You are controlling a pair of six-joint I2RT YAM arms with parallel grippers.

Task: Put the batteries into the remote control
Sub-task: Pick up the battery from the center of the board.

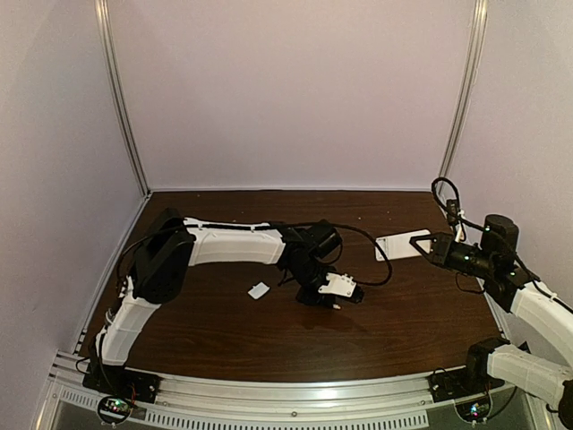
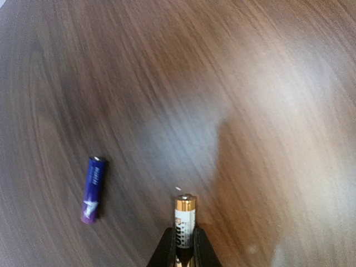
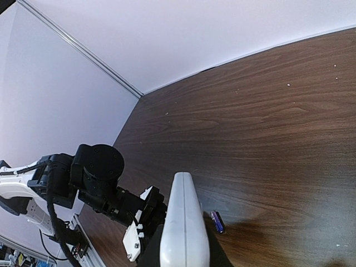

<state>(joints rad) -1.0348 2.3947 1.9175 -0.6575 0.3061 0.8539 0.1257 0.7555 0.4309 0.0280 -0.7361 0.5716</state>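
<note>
My left gripper is shut on the gold-brown battery, which sticks out past the fingertips just above the table. The dark blue-purple battery lies loose on the table to its left, and also shows in the right wrist view. My right gripper is shut on the white remote control, held on edge above the table, its button face hidden. In the top view the left gripper is at mid-table and the right gripper holds the remote at the right.
A small white flat piece lies on the dark wooden table left of the left gripper. Pale walls with metal corner rails close in the back and sides. The left arm shows in the right wrist view.
</note>
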